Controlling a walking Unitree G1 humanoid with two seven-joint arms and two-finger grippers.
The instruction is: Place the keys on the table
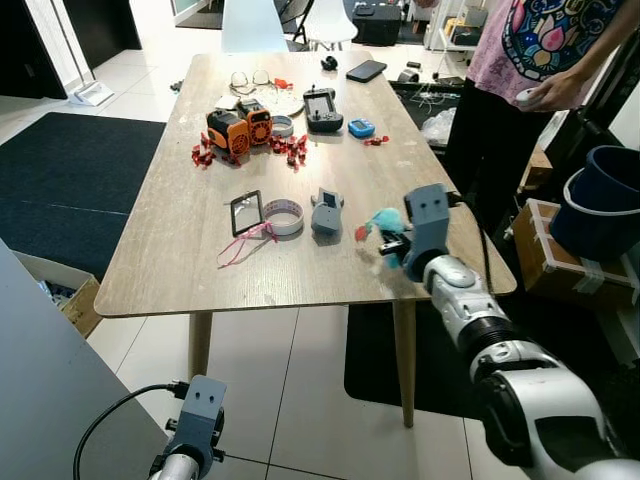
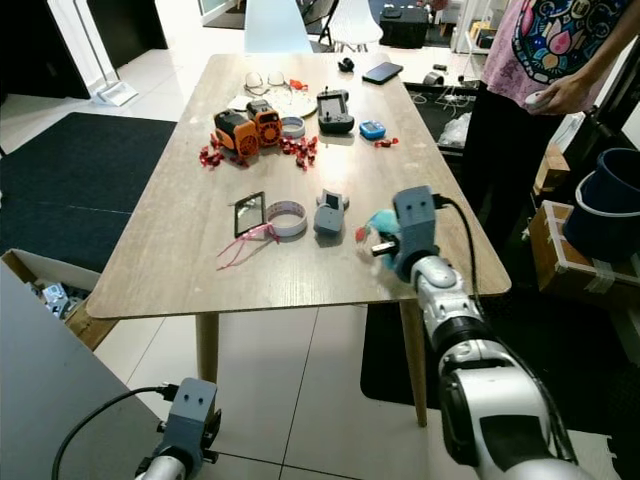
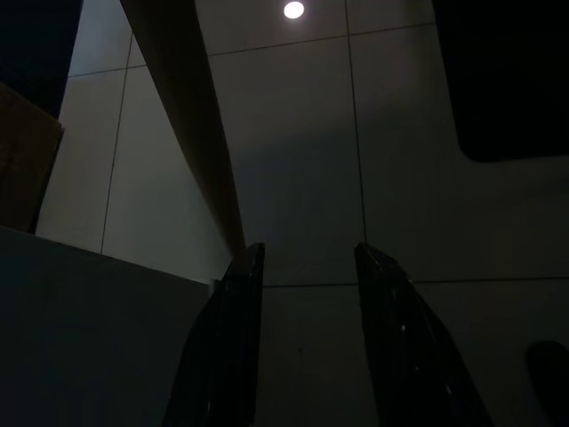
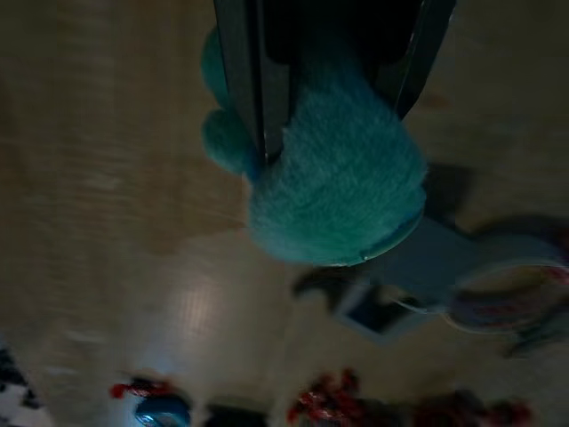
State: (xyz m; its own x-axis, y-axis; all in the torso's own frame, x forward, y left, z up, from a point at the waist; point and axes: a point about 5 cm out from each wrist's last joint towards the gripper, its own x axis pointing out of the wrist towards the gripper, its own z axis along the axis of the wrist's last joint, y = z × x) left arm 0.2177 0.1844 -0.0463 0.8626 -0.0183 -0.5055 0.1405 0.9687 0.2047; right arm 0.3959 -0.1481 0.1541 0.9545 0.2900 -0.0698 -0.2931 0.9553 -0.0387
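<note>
Hanging low by the floor tiles, the left gripper (image 3: pixel 302 338) idles with its 2 black fingers parted and nothing between them. Nearer the work, the right gripper (image 1: pixel 392 240) reaches out over the near right part of the wooden table (image 1: pixel 180 250), and its 2 fingers are closed on the keys (image 1: pixel 383 222), of which I mostly see a fluffy teal charm; in the right wrist view the fur bulges out between the clamped fingers, hanging just above the wood. So the carrying looks done, to my eye, and what is left is the lowering and the letting go: the keys are not yet resting on the table. Just beyond the gripper lie a small grey block (image 1: pixel 326 214), a roll of tape (image 1: pixel 283 216) and a little framed mirror (image 1: pixel 246 212) with pink string. Farther back sit 2 orange gadgets (image 1: pixel 240 126), scattered red clips (image 1: pixel 292 148), a handheld controller (image 1: pixel 322 108) and a phone (image 1: pixel 366 70). A person (image 1: pixel 540 60) stands at the far right edge.
</note>
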